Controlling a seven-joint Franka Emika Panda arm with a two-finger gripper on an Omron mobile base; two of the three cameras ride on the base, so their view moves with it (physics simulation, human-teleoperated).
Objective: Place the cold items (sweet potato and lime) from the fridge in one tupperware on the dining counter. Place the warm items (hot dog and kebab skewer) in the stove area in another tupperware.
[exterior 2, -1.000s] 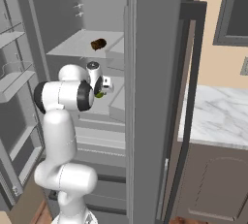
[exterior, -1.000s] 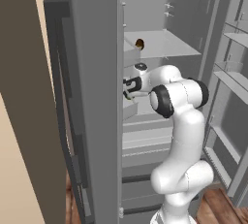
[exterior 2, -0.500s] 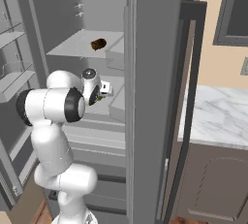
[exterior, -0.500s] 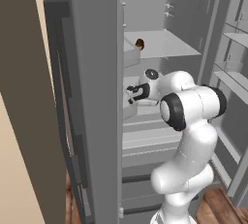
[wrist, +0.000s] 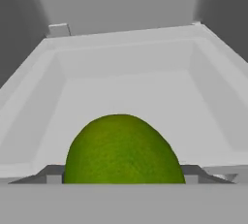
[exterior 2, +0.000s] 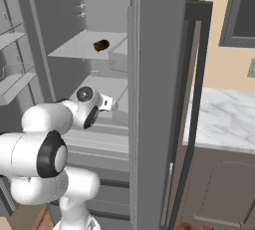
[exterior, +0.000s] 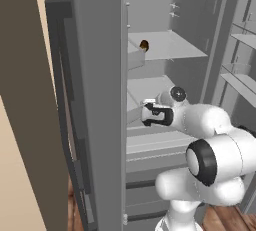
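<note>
One lime [wrist: 124, 149] sits low and centred in the hand view, right between the finger tips and seemingly pinched by them, with a pale bin [wrist: 121, 80] open beyond it. In the left base view the gripper [exterior: 149, 115] is at centre, shifted lower and nearer than a second ago, while the sweet potato [exterior: 144, 45] lies on the upper fridge [exterior: 95, 100] shelf. In the right base view the hand sits left of centre, sweet potato [exterior 2: 101, 45] upper left.

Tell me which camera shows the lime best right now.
The hand view: the lime sits large and green, close in front of the camera, with a pale bin behind it. In both base views the fridge interior shows, but no green fruit can be made out.
</note>
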